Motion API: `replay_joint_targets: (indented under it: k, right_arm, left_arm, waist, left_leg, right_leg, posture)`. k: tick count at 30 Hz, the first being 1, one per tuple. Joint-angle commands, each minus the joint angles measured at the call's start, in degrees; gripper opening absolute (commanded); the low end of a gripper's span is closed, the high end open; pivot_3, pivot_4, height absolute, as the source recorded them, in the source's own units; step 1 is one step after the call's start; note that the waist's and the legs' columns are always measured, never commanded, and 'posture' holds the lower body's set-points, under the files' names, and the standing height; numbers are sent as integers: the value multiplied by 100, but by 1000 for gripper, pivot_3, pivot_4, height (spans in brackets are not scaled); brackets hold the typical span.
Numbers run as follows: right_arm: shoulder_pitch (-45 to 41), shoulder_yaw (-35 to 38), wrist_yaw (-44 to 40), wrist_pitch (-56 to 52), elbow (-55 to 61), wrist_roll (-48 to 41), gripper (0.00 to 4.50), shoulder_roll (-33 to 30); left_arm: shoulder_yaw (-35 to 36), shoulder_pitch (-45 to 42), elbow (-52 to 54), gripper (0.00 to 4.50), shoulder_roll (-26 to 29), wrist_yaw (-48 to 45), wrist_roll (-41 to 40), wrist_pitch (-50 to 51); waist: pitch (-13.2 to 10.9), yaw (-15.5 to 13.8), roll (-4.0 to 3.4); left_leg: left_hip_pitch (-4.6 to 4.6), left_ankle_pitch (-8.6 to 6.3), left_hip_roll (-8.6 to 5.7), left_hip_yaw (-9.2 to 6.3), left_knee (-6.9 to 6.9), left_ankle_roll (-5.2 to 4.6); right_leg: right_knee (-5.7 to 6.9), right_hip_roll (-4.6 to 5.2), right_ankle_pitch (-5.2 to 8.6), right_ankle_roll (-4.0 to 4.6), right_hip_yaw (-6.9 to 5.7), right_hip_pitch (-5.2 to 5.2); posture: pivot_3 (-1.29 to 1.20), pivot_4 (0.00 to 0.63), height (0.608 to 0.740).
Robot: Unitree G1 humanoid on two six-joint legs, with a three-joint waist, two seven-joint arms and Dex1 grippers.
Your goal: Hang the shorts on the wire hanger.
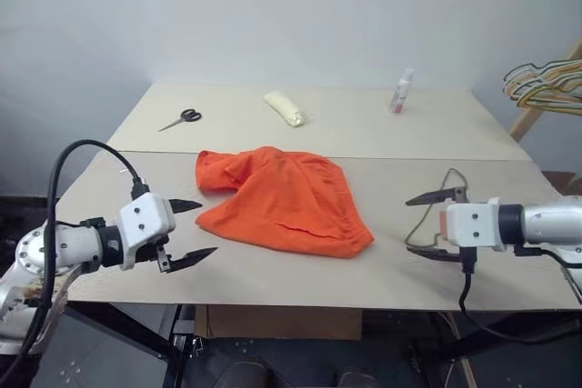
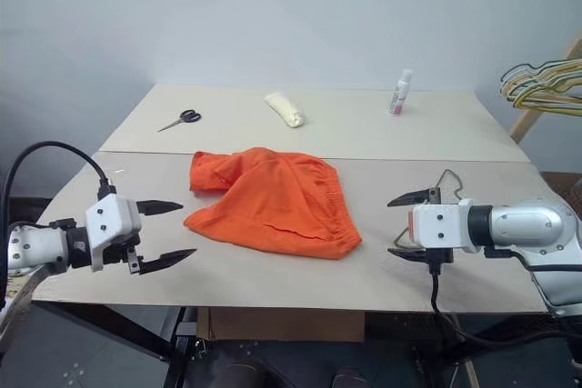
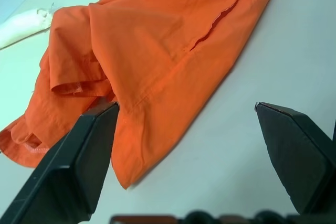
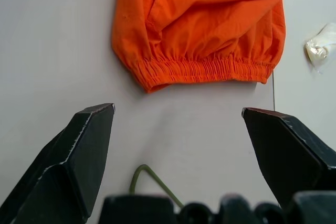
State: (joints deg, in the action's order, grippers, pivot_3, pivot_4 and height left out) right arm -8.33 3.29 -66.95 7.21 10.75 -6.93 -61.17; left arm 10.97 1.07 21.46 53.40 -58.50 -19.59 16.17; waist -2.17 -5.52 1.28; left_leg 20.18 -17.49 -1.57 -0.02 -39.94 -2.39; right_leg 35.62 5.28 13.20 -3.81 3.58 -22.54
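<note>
The bright orange shorts [image 1: 282, 199] lie crumpled in the middle of the near table, with the gathered waistband [image 4: 202, 71] facing my right side. My left gripper [image 1: 207, 227] hovers open just left of the shorts, with nothing between its fingers. On the other side my right gripper [image 1: 407, 224] is open too and empty, a short gap from the waistband. The thin wire hanger [image 1: 452, 174] lies flat on the table under and behind my right gripper, which hides part of it. A bit of its wire [image 4: 149, 174] shows between my right fingers.
At the back of the table lie black-handled scissors [image 1: 182, 119], a pale rolled cloth [image 1: 285, 108] and a small bottle [image 1: 401, 91]. A bunch of yellow, green and dark hangers [image 1: 546, 86] hangs off a wooden rack at the far right. The table's front edge [image 1: 300, 302] runs close below both grippers.
</note>
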Motion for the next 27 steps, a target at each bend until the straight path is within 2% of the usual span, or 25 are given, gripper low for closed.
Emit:
replay_joint_targets:
  k: [1, 14, 17, 21, 27]
  right_arm:
    - [-1, 298, 105, -50, 219, -68, 4482, -83]
    - [3, 177, 259, -216, 338, -3, 4482, 0]
    - [-240, -92, 419, -511, 451, 220, 4482, 86]
    - [-478, -484, 416, -388, 490, 431, 4482, 284]
    - [-1086, -1462, 658, 19, 76, 1470, 4482, 833]
  left_arm:
    - [12, -175, -9, 4500, 50, -114, -68, -63]
    - [-133, -430, -107, 4500, -57, -129, 24, -94]
    - [-298, -477, -186, 4500, -36, -238, 95, -139]
    - [-552, -600, -398, 4500, 77, -441, 281, -233]
    - [-842, -942, -861, 4500, 242, -743, 534, -428]
  waist:
    - [0, 13, 0]
    - [0, 13, 0]
    - [0, 37, 0]
    - [0, 129, 1]
    - [0, 303, 0]
  left_leg:
    - [0, 0, 1, 1, 0, 0]
    - [0, 0, 3, 1, 0, 0]
    - [0, 0, 3, 3, 0, 0]
    - [0, 0, 4, 3, 1, 0]
    - [0, 1, 2, 4, 1, 2]
  right_leg:
    - [0, 0, 0, 0, 0, 0]
    - [0, -2, 1, 2, 0, 0]
    - [0, -2, 1, 2, 0, 0]
    - [0, -4, 3, 5, 0, -2]
    - [1, -4, 3, 6, -3, -2]
  posture:
    - [163, 0, 740]
    - [130, 0, 740]
    - [115, 0, 740]
    - [78, 0, 740]
    - [52, 0, 740]
